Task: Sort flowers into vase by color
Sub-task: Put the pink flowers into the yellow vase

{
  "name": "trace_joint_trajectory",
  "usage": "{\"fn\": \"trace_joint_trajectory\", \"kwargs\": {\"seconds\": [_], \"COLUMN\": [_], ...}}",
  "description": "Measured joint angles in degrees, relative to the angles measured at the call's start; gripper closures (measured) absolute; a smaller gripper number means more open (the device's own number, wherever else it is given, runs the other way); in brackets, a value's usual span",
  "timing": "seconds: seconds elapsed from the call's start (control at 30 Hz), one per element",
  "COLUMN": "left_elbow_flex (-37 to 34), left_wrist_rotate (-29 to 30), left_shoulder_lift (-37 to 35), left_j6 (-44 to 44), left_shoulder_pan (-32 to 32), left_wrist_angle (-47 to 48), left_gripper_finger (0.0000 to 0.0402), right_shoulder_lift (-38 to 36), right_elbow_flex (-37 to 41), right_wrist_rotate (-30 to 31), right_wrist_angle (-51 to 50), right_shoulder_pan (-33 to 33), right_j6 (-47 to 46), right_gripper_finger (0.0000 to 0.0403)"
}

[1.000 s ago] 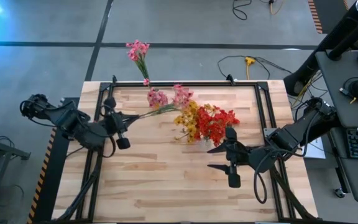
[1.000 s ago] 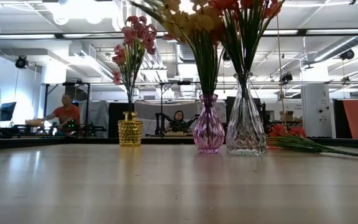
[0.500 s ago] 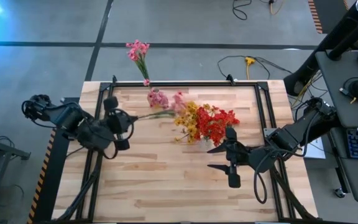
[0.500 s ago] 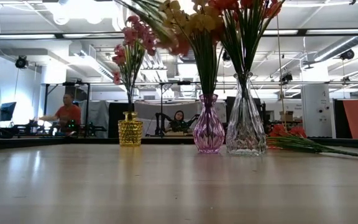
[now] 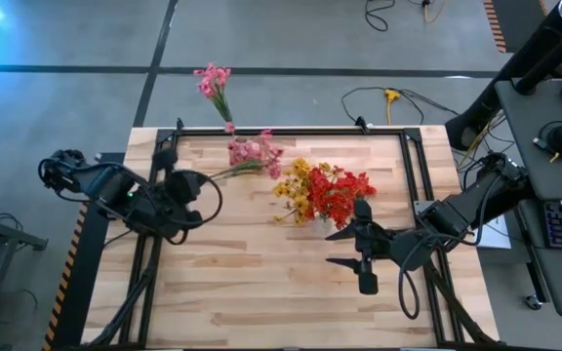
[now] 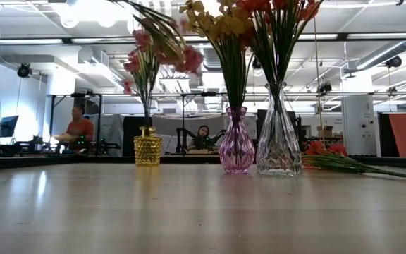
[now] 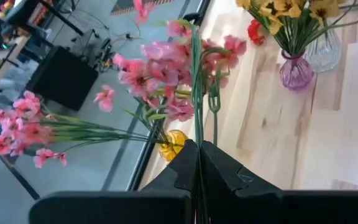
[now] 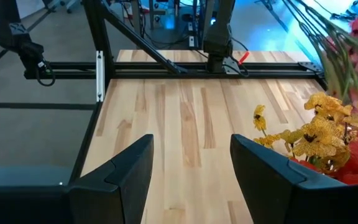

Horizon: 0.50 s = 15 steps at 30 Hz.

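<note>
The left end effector (image 7: 197, 163) is clamped low on a pink spray's (image 7: 166, 68) thin, light, whippy stem, its blossoms likely to sway, while the right end effector (image 8: 191, 163) waits apart over the bench (image 5: 261, 283).

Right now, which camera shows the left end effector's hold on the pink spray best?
Left wrist view: the left end effector is shut on the pink spray stems. High view shows it small; low view only blossoms; right wrist only an edge.
</note>
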<state>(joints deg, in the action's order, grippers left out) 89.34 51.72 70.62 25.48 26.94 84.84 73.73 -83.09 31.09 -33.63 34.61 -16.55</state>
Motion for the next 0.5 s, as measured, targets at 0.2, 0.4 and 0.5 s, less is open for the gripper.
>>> {"fn": "trace_joint_trajectory", "kwargs": {"seconds": [0.2,0.4,0.5], "left_elbow_flex": [-2.4,-3.4,-3.3], "left_wrist_rotate": [-1.7,0.5,2.9], "left_shoulder_lift": [-1.3,-1.1,-1.0], "left_j6": [5.3,9.6,12.1], "left_shoulder_pan": [1.3,5.4,7.8], "left_wrist_angle": [0.8,0.5,0.4], "left_gripper_finger": [0.0402,0.0402,0.0402], "right_shoulder_lift": [0.0,0.0,0.0], "right_elbow_flex": [0.0,0.0,0.0], "right_wrist_rotate": [0.0,0.0,0.0], "right_wrist_angle": [-1.0,-1.8,-1.8], "right_shoulder_pan": [0.0,0.0,0.0], "right_j6": [0.1,0.7,0.8], "right_gripper_finger": [0.0197,0.0197,0.0197]}}
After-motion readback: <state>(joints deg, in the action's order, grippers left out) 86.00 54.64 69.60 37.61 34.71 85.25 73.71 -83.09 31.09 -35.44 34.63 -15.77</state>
